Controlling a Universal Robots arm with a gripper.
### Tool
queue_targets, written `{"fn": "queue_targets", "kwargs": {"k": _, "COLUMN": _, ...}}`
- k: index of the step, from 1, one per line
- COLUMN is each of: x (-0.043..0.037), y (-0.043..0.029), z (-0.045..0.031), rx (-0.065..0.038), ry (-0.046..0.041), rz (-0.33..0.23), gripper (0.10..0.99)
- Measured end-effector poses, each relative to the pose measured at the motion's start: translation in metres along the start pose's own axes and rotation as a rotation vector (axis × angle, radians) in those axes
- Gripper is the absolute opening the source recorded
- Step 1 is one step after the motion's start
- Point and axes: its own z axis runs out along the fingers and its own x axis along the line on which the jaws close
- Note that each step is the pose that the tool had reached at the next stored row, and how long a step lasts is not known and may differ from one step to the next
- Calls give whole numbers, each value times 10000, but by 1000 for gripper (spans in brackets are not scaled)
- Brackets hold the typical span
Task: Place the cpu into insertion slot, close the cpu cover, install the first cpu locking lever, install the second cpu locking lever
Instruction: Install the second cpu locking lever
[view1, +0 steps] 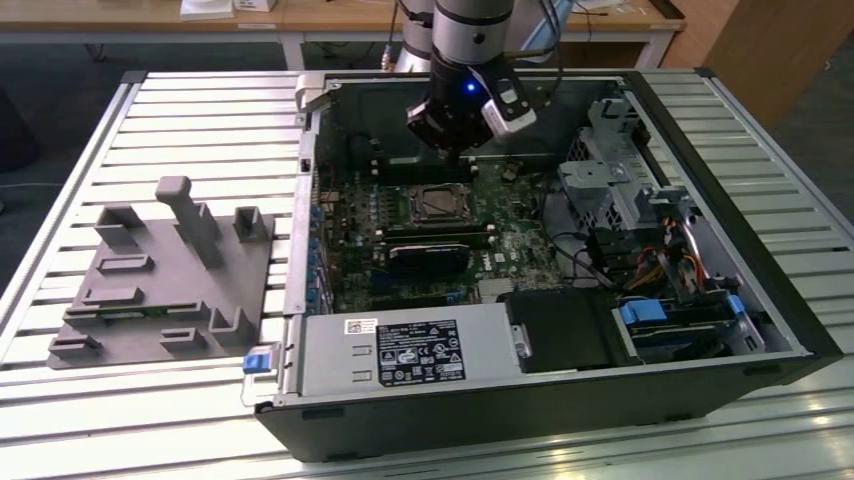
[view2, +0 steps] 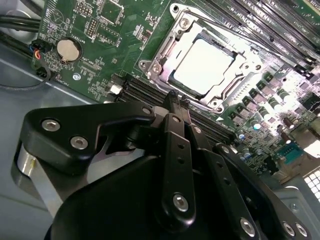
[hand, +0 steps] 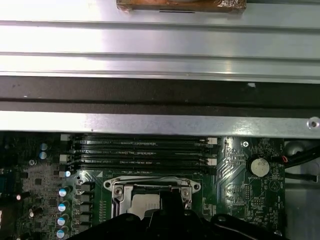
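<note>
The arm hung inside the open computer case (view1: 561, 400), which lay on its side on the slatted metal surface (view1: 200, 110), and the gripper (view2: 175, 102) was poised above the motherboard (view1: 400, 215), close to the insertion slot (view1: 437, 204). In the second wrist view the jaws looked brought together, their tips meeting in a narrow point with nothing held between them. The cpu (view2: 202, 65) already sat in the insertion slot, its dull silver top showing through the square window of the cpu cover (view2: 165, 47), which lay flat and closed around it. Judging by that, placing the chip and closing the cover were done, and the work stood at the locking levers; the thin wire levers along the socket's edges could not be made out clearly enough to say whether either was latched. The relation that mattered: the socket lay just ahead of and below the tips, separated from them by the long black memory slots (hand: 140, 150), whose long axis ran across the line from tips to socket. The tips were apart from the socket frame, not touching it. Off in the exterior view's left, a grey fixture block (view1: 160, 280) stood on the surface, well apart from the case.
</note>
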Motion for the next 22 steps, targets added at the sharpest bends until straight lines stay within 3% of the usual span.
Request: {"fn": "queue_targets", "kwargs": {"k": 22, "x": 0, "y": -81, "z": -2, "rx": 1, "ry": 1, "rz": 0, "gripper": 106}}
